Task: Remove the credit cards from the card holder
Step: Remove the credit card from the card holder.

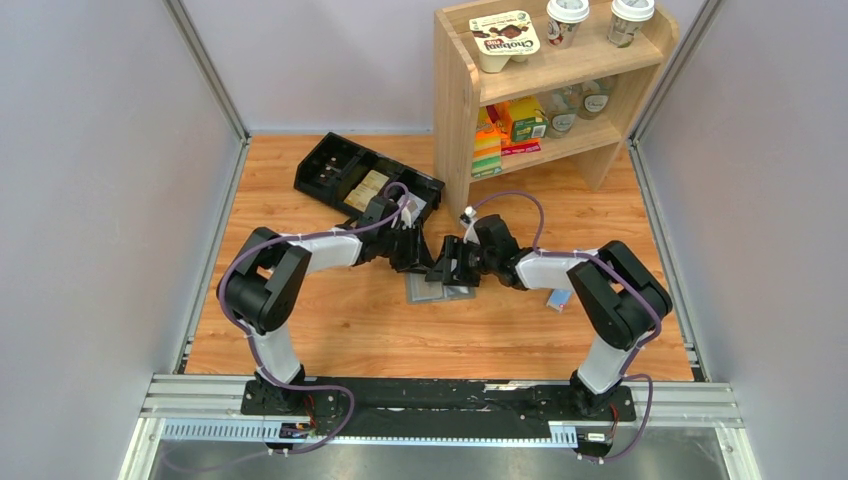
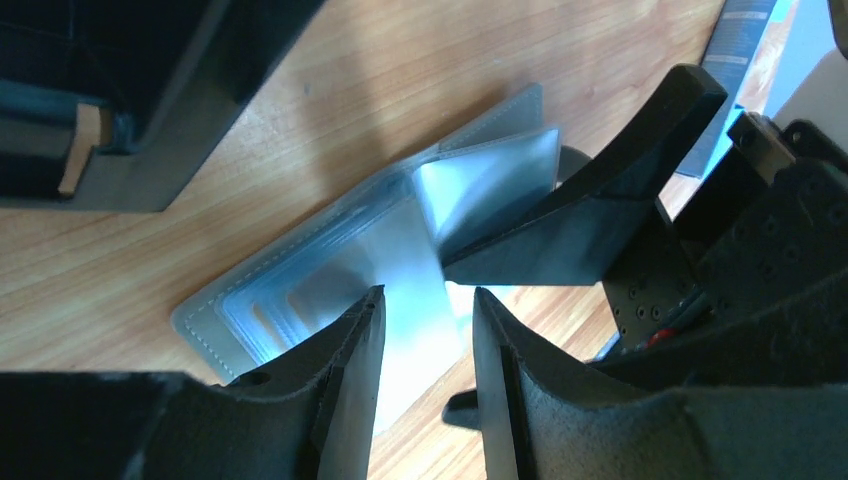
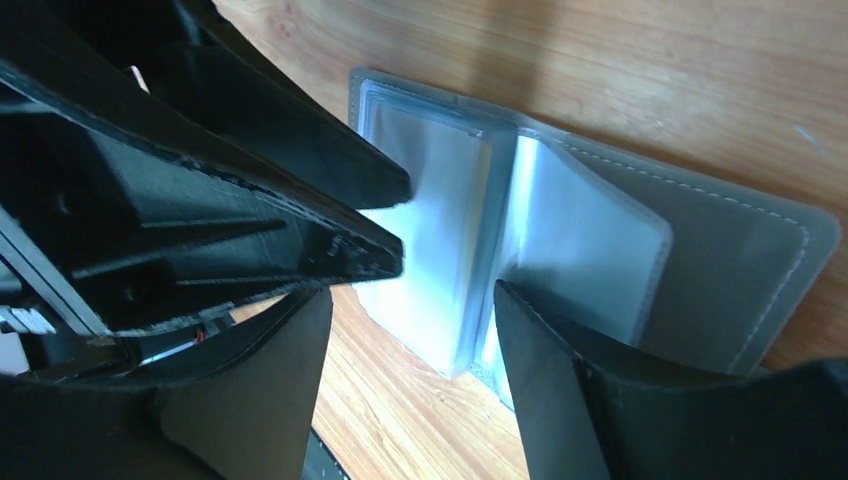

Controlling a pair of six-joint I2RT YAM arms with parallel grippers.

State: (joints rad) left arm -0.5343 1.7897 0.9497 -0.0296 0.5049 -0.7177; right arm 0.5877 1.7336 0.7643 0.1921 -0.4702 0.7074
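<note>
Holder [image 1: 428,293] lies open on the table [image 1: 330,330] between your arms, left end effector [image 2: 428,295] parted astride one clear sleeve [image 2: 400,240], seemingly steadying it, right end effector [image 3: 412,300] spread wide over the middle sleeves [image 3: 560,230], likely to fan them open.

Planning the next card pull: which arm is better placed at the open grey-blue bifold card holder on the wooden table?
Probably left. The left tool brackets a clear plastic sleeve of the grey-blue bifold card holder, ready to pinch; the right tool stands wide open over the fold, gripping nothing.
</note>
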